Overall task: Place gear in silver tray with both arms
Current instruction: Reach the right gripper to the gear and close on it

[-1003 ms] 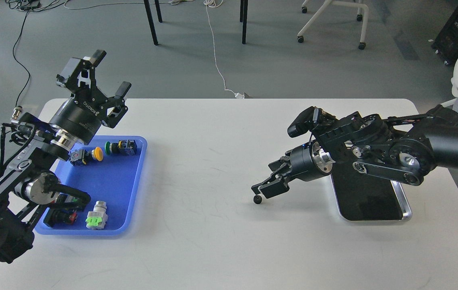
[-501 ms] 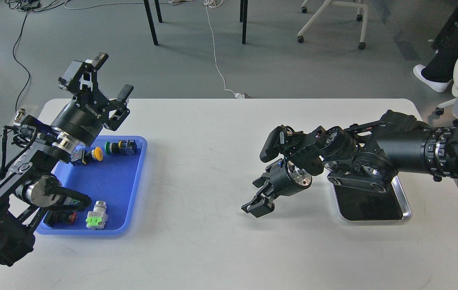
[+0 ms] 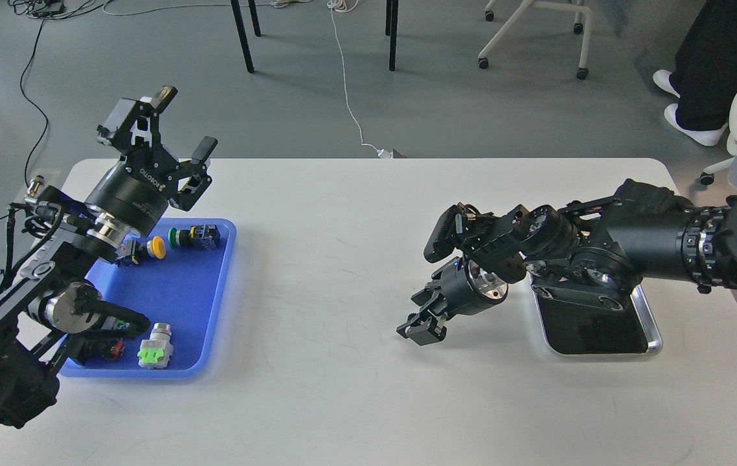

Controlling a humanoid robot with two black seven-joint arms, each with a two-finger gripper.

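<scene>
Presently, findings as observed from my head view:

Left gripper: my left gripper (image 3: 177, 123) is raised above the far left corner of the table (image 3: 342, 388), its two fingers spread wide apart, holding nothing and touching nothing.

Right gripper: my right gripper (image 3: 421, 323) points down and to the left, low over the table's middle, just left of the silver tray (image 3: 650, 323). The fingers appear drawn close together at the tips, but they are dark and seen small; I cannot tell whether they are closed or slightly parted.

Gear: I cannot make out the gear at the right fingertips or on the table beneath them.

Silver tray: lies flat on the right side of the table, partly covered by my right forearm. The visible part of its dark bottom carries nothing.

Blue tray (image 3: 213, 304): lies on the left side of the table, below my left arm, well apart from the silver tray.

Blue tray contents: a yellow push-button (image 3: 156, 247) and a green push-button (image 3: 177, 237) at the far end; a grey switch with a green base (image 3: 156, 348) at the near end; other parts hidden behind my left arm.
</scene>
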